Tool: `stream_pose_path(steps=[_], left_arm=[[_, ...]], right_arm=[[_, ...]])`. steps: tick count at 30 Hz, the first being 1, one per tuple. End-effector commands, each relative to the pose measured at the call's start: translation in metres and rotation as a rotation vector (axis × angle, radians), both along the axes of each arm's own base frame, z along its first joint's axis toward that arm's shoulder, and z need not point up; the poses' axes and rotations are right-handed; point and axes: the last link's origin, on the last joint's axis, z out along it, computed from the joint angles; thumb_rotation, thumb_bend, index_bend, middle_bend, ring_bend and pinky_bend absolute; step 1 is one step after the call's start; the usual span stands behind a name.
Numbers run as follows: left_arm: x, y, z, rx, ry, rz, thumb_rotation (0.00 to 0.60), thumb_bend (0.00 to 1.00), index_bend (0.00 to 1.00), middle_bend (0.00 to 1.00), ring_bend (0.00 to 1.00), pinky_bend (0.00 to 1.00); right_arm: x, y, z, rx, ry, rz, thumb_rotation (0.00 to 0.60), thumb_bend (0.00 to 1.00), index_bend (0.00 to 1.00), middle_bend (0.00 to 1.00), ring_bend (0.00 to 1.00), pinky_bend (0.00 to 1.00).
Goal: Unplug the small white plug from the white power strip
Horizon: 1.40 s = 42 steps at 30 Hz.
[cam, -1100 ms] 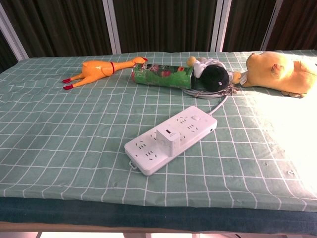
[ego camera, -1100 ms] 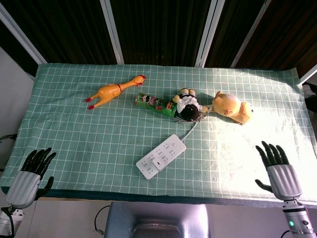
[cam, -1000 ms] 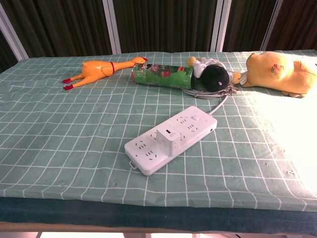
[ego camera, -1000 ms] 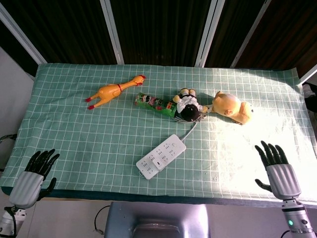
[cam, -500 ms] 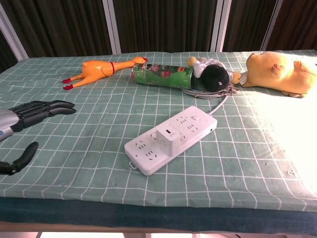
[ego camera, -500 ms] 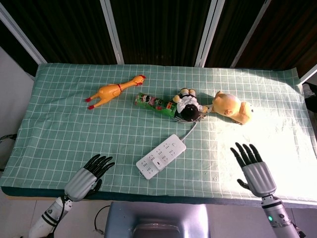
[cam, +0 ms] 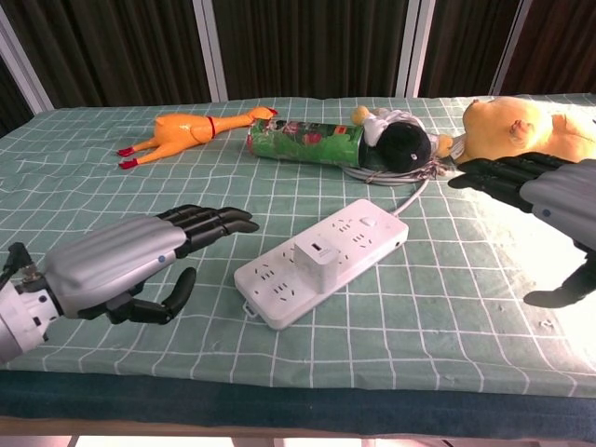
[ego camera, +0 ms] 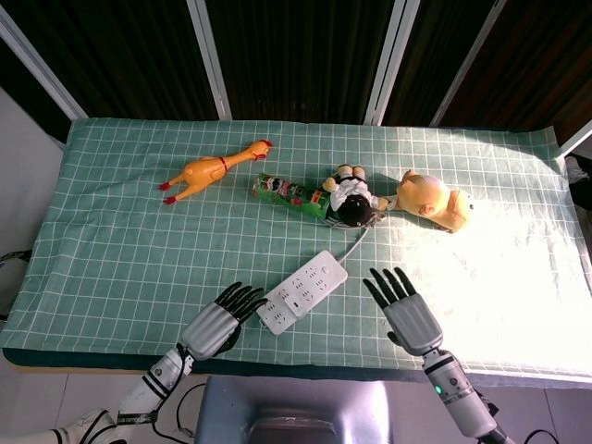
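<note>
A green checked cloth (ego camera: 120, 231) covers the table in front of dark panels, and the far side is lined with toys: a rubber chicken (ego camera: 215, 168), a green can (ego camera: 292, 192), a small doll (ego camera: 351, 199) and a yellow plush (ego camera: 435, 203).

The power strip (ego camera: 301, 290) lies between my two hands, its long axis running diagonally from near-left to far-right, with its cord leaving the far end toward the doll. The plug (cam: 319, 261), a small white cube, stands up from about the middle of the strip.

My left hand (ego camera: 218, 324) is flat, empty, fingers stretched forward, and its fingertips sit just beside the strip's near end. From that hand the plug is ahead and to the right, only a little past the fingertips. My right hand (ego camera: 404, 310) is equally empty with fingers spread, hovering to the right of the strip, and the plug lies to its left, somewhat further off.

I judge the left is the nearer to the strip, so it could pin the body while the right pulls the plug straight up.
</note>
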Motion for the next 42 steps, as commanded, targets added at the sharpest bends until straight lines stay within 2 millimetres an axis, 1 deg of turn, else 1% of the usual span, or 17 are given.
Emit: stream_pose_path(steps=[1, 5, 8, 12, 19, 22, 25, 32, 36, 39, 42], left_arm=[[0.004, -0.004, -0.018, -0.012, 0.053, 0.003, 0.600, 0.80, 0.00, 0.00, 0.00, 0.02], [0.006, -0.015, -0.027, -0.017, 0.083, -0.013, 0.600, 0.80, 0.00, 0.00, 0.00, 0.02], [0.008, -0.018, -0.035, -0.023, 0.099, -0.017, 0.600, 0.80, 0.00, 0.00, 0.00, 0.02], [0.010, -0.023, -0.042, -0.026, 0.111, -0.023, 0.600, 0.80, 0.00, 0.00, 0.00, 0.02], [0.015, -0.017, -0.052, -0.028, 0.121, -0.029, 0.600, 0.80, 0.00, 0.00, 0.00, 0.01], [0.015, -0.017, -0.056, -0.036, 0.131, -0.027, 0.600, 0.80, 0.00, 0.00, 0.00, 0.01], [0.013, -0.017, -0.057, -0.031, 0.143, -0.032, 0.600, 0.80, 0.00, 0.00, 0.00, 0.01], [0.013, -0.021, -0.056, -0.028, 0.153, -0.049, 0.600, 0.81, 0.00, 0.00, 0.00, 0.01], [0.012, -0.022, -0.057, -0.039, 0.158, -0.049, 0.600, 0.80, 0.00, 0.00, 0.00, 0.01], [0.012, -0.023, -0.056, -0.041, 0.161, -0.049, 0.600, 0.81, 0.00, 0.00, 0.00, 0.01], [0.012, -0.023, -0.056, -0.042, 0.162, -0.048, 0.600, 0.81, 0.00, 0.00, 0.00, 0.01]], right_arm=[[0.025, -0.005, -0.019, 0.059, -0.024, 0.014, 0.600, 0.15, 0.00, 0.00, 0.00, 0.00], [0.034, -0.005, -0.026, 0.087, -0.024, 0.011, 0.600, 0.15, 0.00, 0.00, 0.00, 0.00], [0.037, -0.005, -0.031, 0.107, -0.018, 0.005, 0.600, 0.15, 0.00, 0.00, 0.00, 0.00], [0.039, -0.005, -0.034, 0.124, -0.013, 0.000, 0.600, 0.15, 0.00, 0.00, 0.00, 0.00], [0.039, -0.003, -0.040, 0.140, 0.010, 0.002, 0.600, 0.15, 0.00, 0.00, 0.00, 0.00], [0.042, -0.003, -0.046, 0.150, 0.021, 0.020, 0.600, 0.15, 0.00, 0.00, 0.00, 0.00], [0.047, -0.005, -0.055, 0.151, 0.027, 0.056, 0.600, 0.15, 0.00, 0.00, 0.00, 0.00], [0.065, -0.014, -0.076, 0.077, -0.020, 0.187, 0.600, 0.15, 0.00, 0.00, 0.00, 0.00], [0.074, -0.023, -0.086, 0.033, -0.012, 0.245, 0.600, 0.15, 0.01, 0.04, 0.00, 0.04], [0.079, -0.028, -0.092, 0.020, -0.001, 0.274, 0.600, 0.15, 0.04, 0.07, 0.00, 0.05], [0.083, -0.030, -0.099, 0.010, 0.006, 0.299, 0.600, 0.15, 0.11, 0.12, 0.00, 0.09]])
